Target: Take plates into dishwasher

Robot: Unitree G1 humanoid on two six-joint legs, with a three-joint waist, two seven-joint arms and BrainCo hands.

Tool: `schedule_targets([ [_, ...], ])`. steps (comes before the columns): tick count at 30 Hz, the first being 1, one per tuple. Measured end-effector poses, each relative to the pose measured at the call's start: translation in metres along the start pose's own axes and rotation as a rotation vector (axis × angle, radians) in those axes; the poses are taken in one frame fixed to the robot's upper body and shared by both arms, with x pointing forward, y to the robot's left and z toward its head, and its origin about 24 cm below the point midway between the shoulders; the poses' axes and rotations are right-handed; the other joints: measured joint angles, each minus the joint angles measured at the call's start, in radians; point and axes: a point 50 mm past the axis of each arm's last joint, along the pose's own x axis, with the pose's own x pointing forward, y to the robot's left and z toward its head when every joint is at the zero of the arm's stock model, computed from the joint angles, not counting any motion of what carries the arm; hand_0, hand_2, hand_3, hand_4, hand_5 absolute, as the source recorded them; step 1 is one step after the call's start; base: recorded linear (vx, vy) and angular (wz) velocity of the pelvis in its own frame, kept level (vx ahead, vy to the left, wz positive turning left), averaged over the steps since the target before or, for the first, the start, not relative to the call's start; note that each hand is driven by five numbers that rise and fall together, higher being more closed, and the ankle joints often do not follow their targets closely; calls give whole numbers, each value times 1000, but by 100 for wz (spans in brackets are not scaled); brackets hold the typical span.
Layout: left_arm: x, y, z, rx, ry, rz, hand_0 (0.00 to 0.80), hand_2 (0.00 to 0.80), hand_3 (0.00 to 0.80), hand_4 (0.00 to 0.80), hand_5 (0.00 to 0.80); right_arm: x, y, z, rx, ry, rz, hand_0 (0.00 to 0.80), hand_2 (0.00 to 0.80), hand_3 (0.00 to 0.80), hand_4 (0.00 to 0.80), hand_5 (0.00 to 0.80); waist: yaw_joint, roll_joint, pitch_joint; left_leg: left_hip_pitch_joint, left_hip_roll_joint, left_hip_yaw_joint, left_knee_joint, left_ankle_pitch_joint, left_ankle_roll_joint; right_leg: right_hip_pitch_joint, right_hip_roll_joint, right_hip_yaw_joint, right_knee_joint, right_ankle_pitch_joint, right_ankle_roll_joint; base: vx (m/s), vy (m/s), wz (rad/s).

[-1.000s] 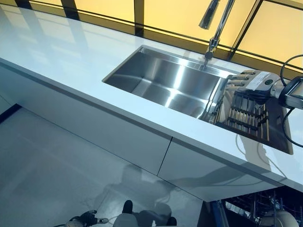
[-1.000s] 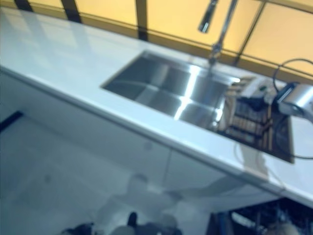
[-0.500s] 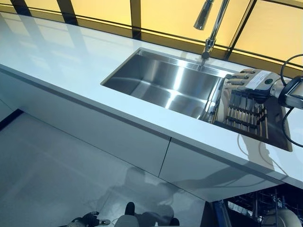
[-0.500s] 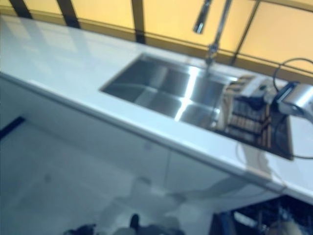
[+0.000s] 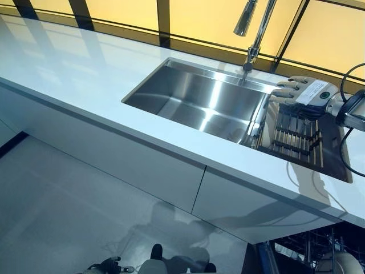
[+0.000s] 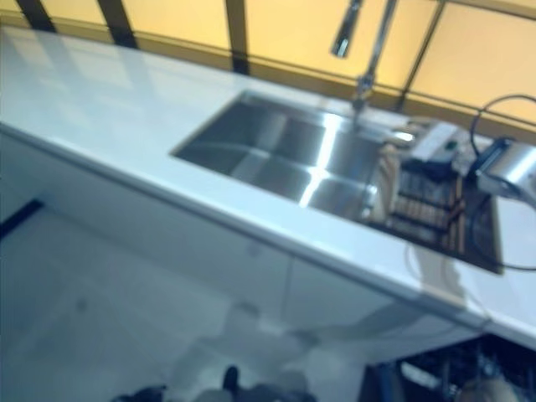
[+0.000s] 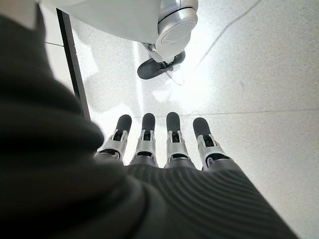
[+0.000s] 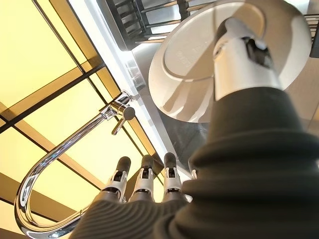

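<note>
Plate, white round ceramic [image 8: 199, 74], stands in the dark slatted drying rack [image 5: 296, 137] at the right end of the stainless steel sink [image 5: 199, 100], probably parked there to dry, so it must be lifted out for the dishwasher. Right hand [image 5: 299, 92] hovers over the rack, fingers straight and apart, thumb in front of the plate, nothing gripped. Left hand [image 7: 164, 149] hangs low over the floor, fingers relaxed, empty.
</note>
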Motion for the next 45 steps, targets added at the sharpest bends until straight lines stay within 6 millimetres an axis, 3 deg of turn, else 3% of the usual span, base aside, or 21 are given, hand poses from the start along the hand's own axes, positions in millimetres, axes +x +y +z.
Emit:
schedule_targets([
  [12,1,-7,3,9,-15,-19,0,0,0,0,0,5,-7,7,-17,-32,-31,0,0,0,0,0,2,13,4,-1,-1,-2,0,1,-1,0,1,-3,0,0,0,0,0,0],
  [27,2,-8,8,28,-27,-26,0,0,0,0,0,28,-10,30,20,-101,1,0,0,0,0,0,8,17,8,-25,-1,-24,6,8,-5,-7,2,-28,0,-2,-2,-2,-1,5],
  [34,3,-7,11,33,-34,-25,0,0,0,0,0,28,-7,29,23,-97,40,0,0,0,0,0,30,16,21,-39,0,-26,6,13,-6,-17,4,-33,1,-2,-2,-13,-6,2],
  [45,3,-3,17,36,-48,-11,0,0,0,0,0,26,-3,19,17,-66,115,0,0,0,0,0,29,9,43,-52,-5,-29,5,17,-4,-21,1,-53,1,-2,-3,2,0,5],
])
